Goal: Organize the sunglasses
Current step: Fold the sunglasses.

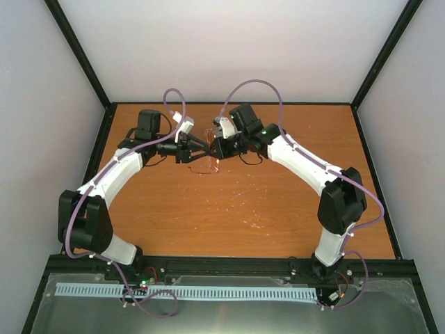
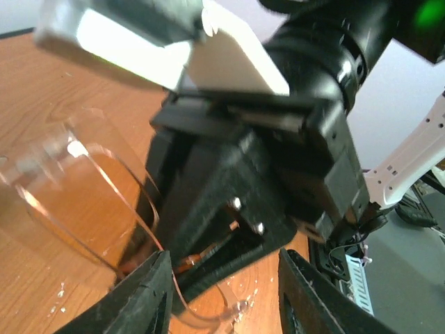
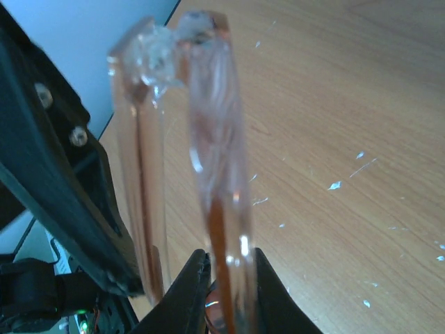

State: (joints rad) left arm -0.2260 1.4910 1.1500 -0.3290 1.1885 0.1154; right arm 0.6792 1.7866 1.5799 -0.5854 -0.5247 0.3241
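We had right gripper [image 3: 226, 271] clenched on sunglasses [image 3: 215, 139], lower centre, steadying them; left gripper [image 2: 222, 275] gaped, gripping nothing, beside temple [image 2: 149, 209], presumably for folding.

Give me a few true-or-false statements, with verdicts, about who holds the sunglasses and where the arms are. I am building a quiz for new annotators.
1. The right gripper is shut on the sunglasses. True.
2. The sunglasses lie untouched on the table. False: the right gripper pinches their frame.
3. The left gripper has its jaws standing apart. True.
4. The two grippers work at opposite ends of the table. False: they face each other close together over its far middle, with the sunglasses between them.
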